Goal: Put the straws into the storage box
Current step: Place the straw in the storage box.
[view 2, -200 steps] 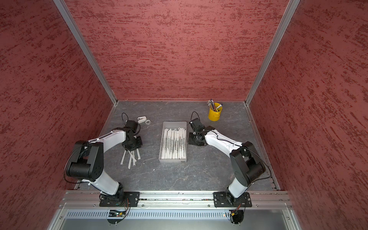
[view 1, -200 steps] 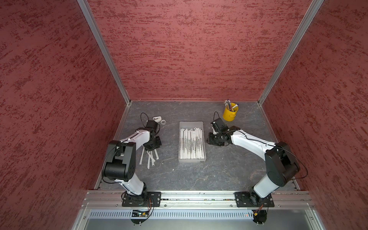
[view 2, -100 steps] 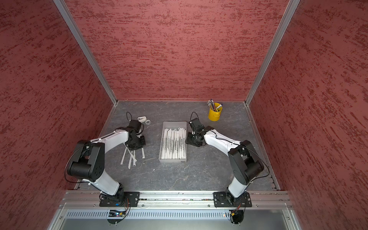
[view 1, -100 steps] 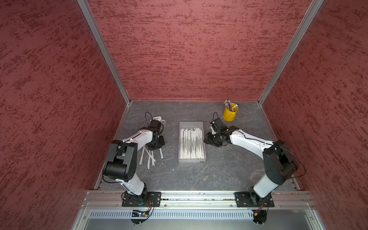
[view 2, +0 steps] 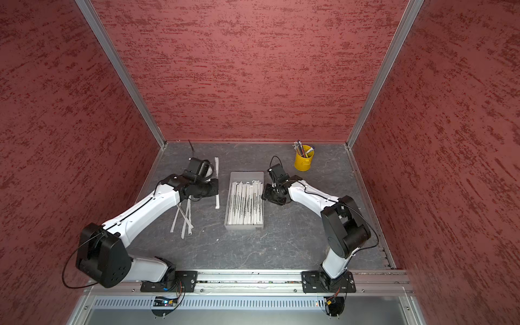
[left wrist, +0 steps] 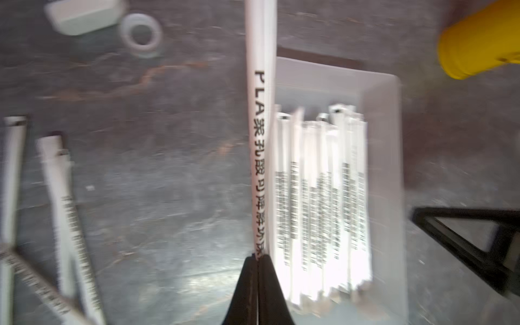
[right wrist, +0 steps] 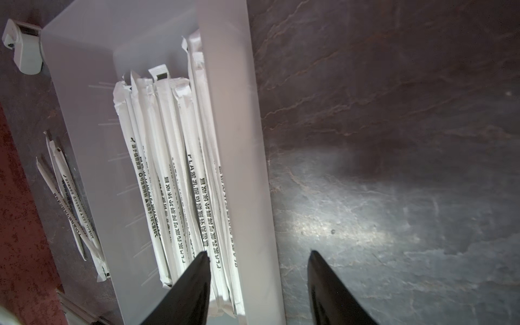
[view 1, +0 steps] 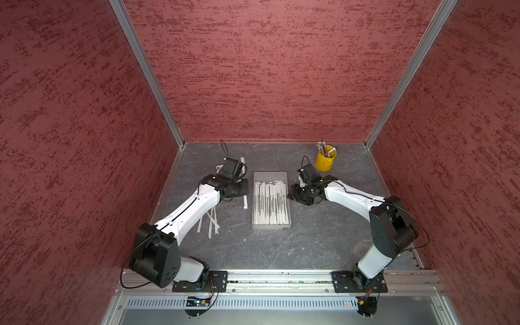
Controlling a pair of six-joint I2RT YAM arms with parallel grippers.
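One storage box (view 1: 270,176), one yellow cup (view 1: 324,163), four loose straws (view 1: 216,225) — a fifth straw (view 1: 245,199) apart, boxed straws (view 1: 271,204) uncountable.

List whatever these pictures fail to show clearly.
- Loose straws: far ends hidden under the left arm in both top views.
- Straws inside the storage box: count unclear; blurred in left wrist view, overlapping in right wrist view.
- Yellow cup contents: too small in top views.

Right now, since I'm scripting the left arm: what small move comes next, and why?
Probably carry the left pincer sideways until it is over the storage box: it is shut on one straw, held beside the box and roughly parallel to the straws packed inside, not yet above it.
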